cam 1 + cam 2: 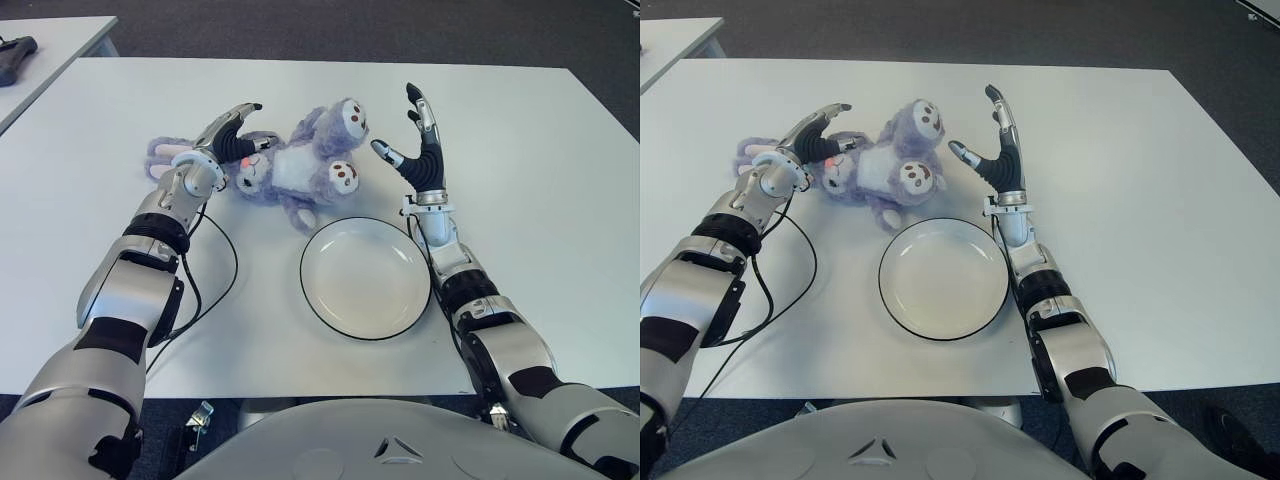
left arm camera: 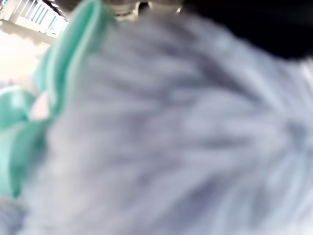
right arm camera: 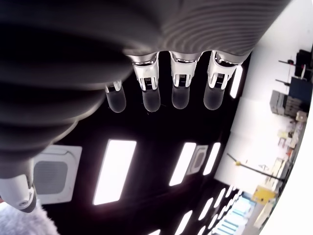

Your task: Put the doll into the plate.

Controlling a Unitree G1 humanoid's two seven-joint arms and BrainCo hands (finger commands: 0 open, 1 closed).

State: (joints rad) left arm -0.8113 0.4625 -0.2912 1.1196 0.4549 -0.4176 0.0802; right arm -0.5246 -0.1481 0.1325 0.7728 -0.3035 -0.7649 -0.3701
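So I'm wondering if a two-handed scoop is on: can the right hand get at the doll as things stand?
Probably yes. The right hand is open, fingers spread, just right of the doll, with bare table between them. The plate lies nearer the robot, out of the way.

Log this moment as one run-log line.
left hand: on plush bunny, grip unclear | right hand: open, beside bunny | plate: empty | table | doll not yet placed

Left hand (image 1: 228,135): arm stretched forward, fingers extended and loosely spread, palm turned down and inward. Right hand (image 1: 420,140): forearm raised, wrist upright, fingers (image 3: 179,93) straight and together, thumb splayed out, holding nothing.
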